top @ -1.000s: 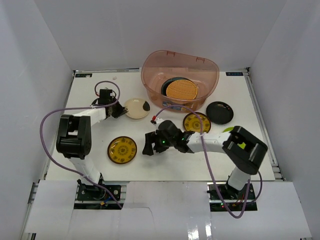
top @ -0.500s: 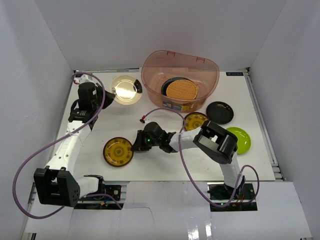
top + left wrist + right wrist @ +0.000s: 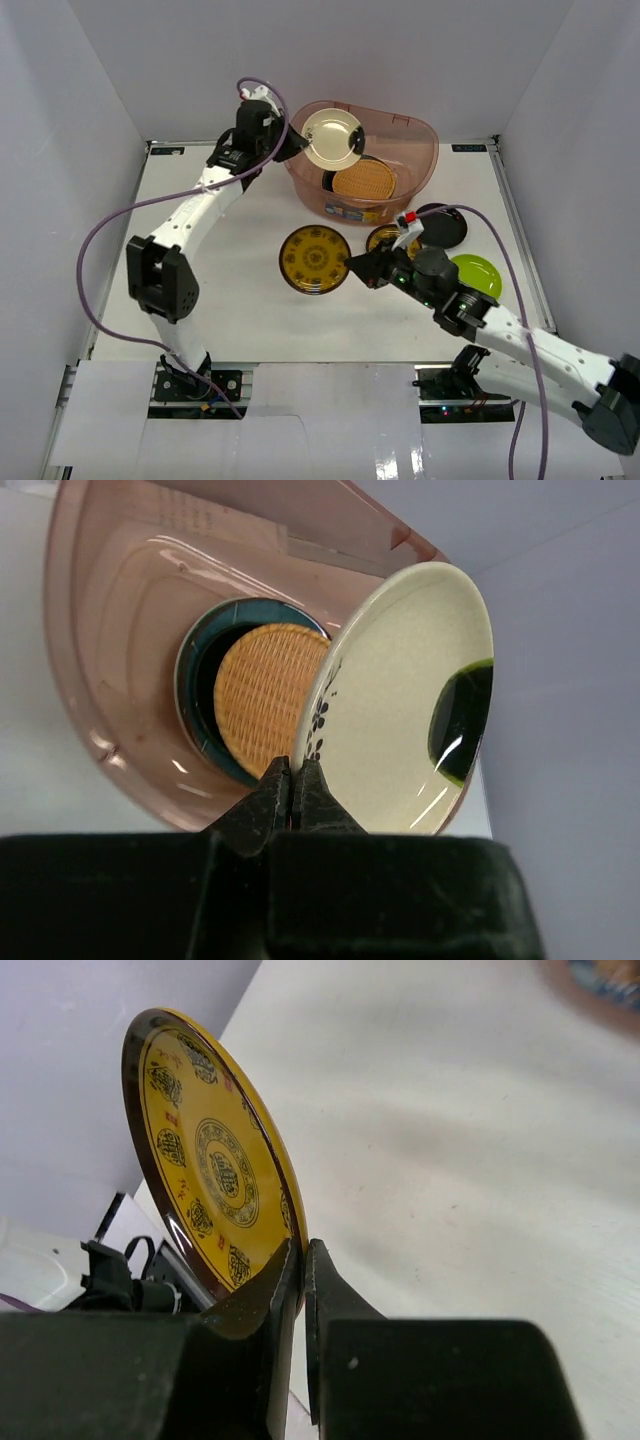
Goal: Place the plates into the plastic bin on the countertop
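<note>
My left gripper (image 3: 296, 146) (image 3: 292, 772) is shut on the rim of a cream plate (image 3: 333, 139) (image 3: 400, 700) with a dark green patch, held tilted over the left rim of the pinkish plastic bin (image 3: 412, 165) (image 3: 110, 640). Inside the bin a woven tan plate (image 3: 364, 181) (image 3: 265, 695) lies on a dark teal-rimmed plate (image 3: 195, 675). My right gripper (image 3: 352, 266) (image 3: 302, 1255) is shut on the edge of a yellow-patterned brown plate (image 3: 314, 259) (image 3: 205, 1175), lifted above the countertop (image 3: 230, 250). A second yellow-patterned plate (image 3: 385, 239), a black plate (image 3: 445, 225) and a lime green plate (image 3: 475, 272) lie on the counter.
White walls (image 3: 90, 120) enclose the countertop on three sides. A purple cable (image 3: 110, 230) loops off the left arm over the left part of the counter. The right arm's cable (image 3: 530, 330) runs along it at the lower right.
The left arm swung right and carried the cream plate from the counter's back left to over the bin. The right gripper shut on the yellow-patterned plate and lifted it rightward off the counter.
</note>
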`<state>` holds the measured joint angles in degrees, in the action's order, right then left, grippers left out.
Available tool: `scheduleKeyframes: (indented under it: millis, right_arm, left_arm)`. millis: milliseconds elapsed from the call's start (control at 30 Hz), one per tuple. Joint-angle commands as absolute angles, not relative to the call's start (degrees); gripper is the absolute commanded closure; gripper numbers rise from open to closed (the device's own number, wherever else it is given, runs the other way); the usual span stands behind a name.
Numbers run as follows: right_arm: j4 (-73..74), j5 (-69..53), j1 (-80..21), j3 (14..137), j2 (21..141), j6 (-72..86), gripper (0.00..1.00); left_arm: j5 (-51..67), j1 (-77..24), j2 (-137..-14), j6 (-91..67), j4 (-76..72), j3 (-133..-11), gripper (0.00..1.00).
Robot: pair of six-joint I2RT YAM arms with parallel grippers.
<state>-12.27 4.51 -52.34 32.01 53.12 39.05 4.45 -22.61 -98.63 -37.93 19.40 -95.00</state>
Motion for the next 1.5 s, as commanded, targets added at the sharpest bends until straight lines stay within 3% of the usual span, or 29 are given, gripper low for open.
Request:
scheduleKeyframes:
  millis: [0, 300, 500, 533, 633, 700, 867, 933, 1067, 1233, 1467]
  right_arm:
    - [-0.37, 10.01, -50.11, 32.16, 44.84, 34.81, 0.92]
    - [15.46, 21.34, -48.96, 40.33, 31.56, 32.26, 0.92]
    - [18.11, 28.64, -48.69, 47.45, 33.39, 26.46, 0.92]
    - [18.02, 29.26, -48.6, 48.42, 34.36, 25.93, 0.92]
    - [17.67, 32.86, -48.25, 53.07, 38.31, 23.04, 0.92]
    - [17.58, 34.71, -47.03, 57.89, 41.38, 20.22, 0.92]
    - [12.15, 30.43, -38.71, 62.92, 48.59, 17.66, 0.92]
    - [10.29, 21.04, -33.69, 63.72, 54.21, 20.2, 0.92]
    - [5.63, 4.27, -20.78, 69.68, 69.02, 24.07, 0.92]
    - [7.72, -3.86, -16.0, 84.25, 89.5, 25.93, 0.92]
    - [11.51, -6.59, -14.15, 92.98, 105.01, 28.3, 0.92]
  left_arm:
    - [4.92, -23.99, -105.71, -36.83, 22.4, -104.74, 1.0]
    - [5.36, -26.37, -131.03, -35.86, 29.35, -132.35, 1.0]
    - [5.8, -26.1, -133.68, -36.48, 27.78, -133.86, 0.56]
    - [6.06, -25.93, -133.42, -36.39, 27.43, -133.94, 0.42]
    - [7.82, -25.4, -131.32, -36.39, 26.89, -134.12, 0.27]
    - [8.87, -25.31, -124.42, -36.22, 24.81, -132.03, 0.26]
    - [6.77, -25.31, -103.13, -34.8, 14.95, -109.94, 0.26]
    - [6.5, -25.31, -96.36, -35.42, 12.31, -101.38, 0.29]
    - [8.25, -25.58, -79.21, -41.38, 7.84, -71.12, 0.33]
    - [10.46, -28.38, -70.24, -46.92, 2.92, -47.6, 0.36]
    - [9.68, -34.88, -75.12, -48.96, -3.95, -41.48, 0.32]
